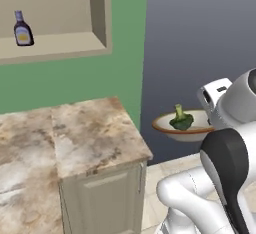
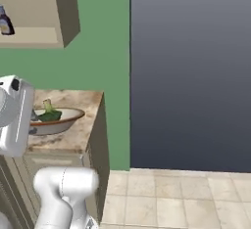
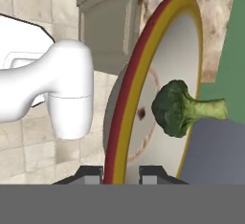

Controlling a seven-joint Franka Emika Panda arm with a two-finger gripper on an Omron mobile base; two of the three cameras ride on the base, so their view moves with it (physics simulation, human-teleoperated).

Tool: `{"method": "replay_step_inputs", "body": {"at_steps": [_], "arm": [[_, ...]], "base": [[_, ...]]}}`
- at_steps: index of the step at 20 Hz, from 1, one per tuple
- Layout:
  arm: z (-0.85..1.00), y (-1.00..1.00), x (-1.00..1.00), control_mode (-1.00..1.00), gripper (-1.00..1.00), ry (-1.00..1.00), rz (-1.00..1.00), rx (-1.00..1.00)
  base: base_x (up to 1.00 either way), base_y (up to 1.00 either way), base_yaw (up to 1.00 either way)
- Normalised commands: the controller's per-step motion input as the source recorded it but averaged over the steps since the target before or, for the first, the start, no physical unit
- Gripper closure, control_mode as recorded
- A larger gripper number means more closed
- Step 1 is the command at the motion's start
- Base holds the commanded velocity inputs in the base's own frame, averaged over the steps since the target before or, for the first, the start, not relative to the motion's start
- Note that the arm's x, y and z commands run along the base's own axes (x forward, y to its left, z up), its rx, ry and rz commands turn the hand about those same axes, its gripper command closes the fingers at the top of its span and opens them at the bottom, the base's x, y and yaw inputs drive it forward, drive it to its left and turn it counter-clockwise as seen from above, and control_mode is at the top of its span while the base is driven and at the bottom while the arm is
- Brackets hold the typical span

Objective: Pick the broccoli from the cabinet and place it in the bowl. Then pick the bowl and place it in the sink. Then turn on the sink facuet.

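Observation:
My gripper (image 3: 121,173) is shut on the rim of the bowl (image 3: 139,74), with one fingertip on each side of the brown-and-yellow edge. The cream bowl (image 1: 182,136) hangs in the air just right of the counter's end, roughly level. The broccoli (image 1: 181,120) lies inside it, dark floret down and pale stalk up. In the right base view the bowl (image 2: 66,120) with the broccoli (image 2: 49,113) shows beside my white hand. In the hand view the broccoli (image 3: 177,108) rests near the bowl's centre. The cabinet (image 1: 60,43) is open at the upper left. The sink and its faucet are out of view.
A dark sauce bottle (image 1: 22,29) with a yellow label stands on the cabinet shelf. The marble counter (image 1: 90,133) ends at a beige base unit (image 1: 102,195). A green wall stands behind it, and tiled floor (image 2: 186,198) lies open to the right.

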Motion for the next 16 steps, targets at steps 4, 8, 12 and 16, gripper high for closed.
{"method": "replay_step_inputs", "body": {"at_steps": [4, 8, 12, 16], "arm": [[0.0, 0.0, 0.0, 1.0, 1.0, 0.0, 0.0, 0.0], [0.0, 0.0, 0.0, 1.0, 1.0, 0.0, 0.0, 0.0], [0.0, 0.0, 0.0, 1.0, 1.0, 0.0, 0.0, 0.0], [0.0, 0.0, 0.0, 1.0, 1.0, 0.0, 0.0, 0.0]], "base": [[0.28, -0.59, -0.64], [0.31, -0.54, -0.68], [0.29, -0.44, -0.69], [0.32, -0.34, -0.68]]}}
